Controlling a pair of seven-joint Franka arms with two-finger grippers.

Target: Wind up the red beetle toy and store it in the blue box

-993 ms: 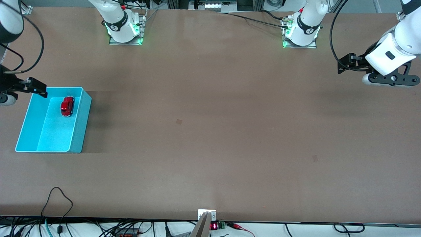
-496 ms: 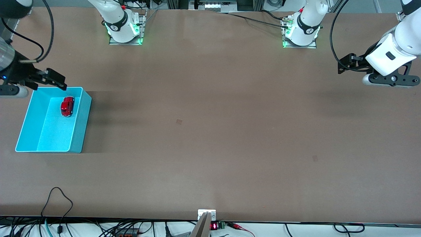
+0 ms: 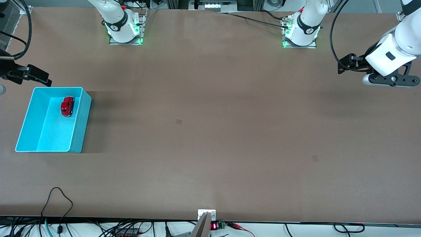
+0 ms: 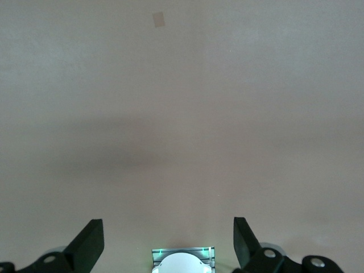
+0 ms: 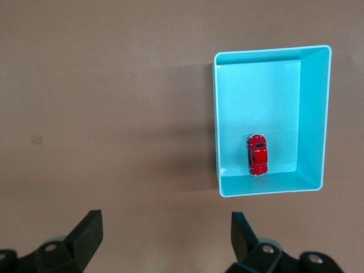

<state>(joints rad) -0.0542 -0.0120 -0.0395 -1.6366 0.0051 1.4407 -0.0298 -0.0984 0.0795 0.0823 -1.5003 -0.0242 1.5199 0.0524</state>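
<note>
Right gripper point(image 3: 33, 76) hangs empty with jaws spread, over bare table just beside the blue box point(image 3: 24, 123) at the right arm's end. Inside the box, the red beetle toy point(image 3: 67, 106) rests on the floor near the wall farthest from the front camera, so storing appears complete. Left gripper point(image 3: 345, 64), also spread and empty, waits over the left arm's end.
</note>
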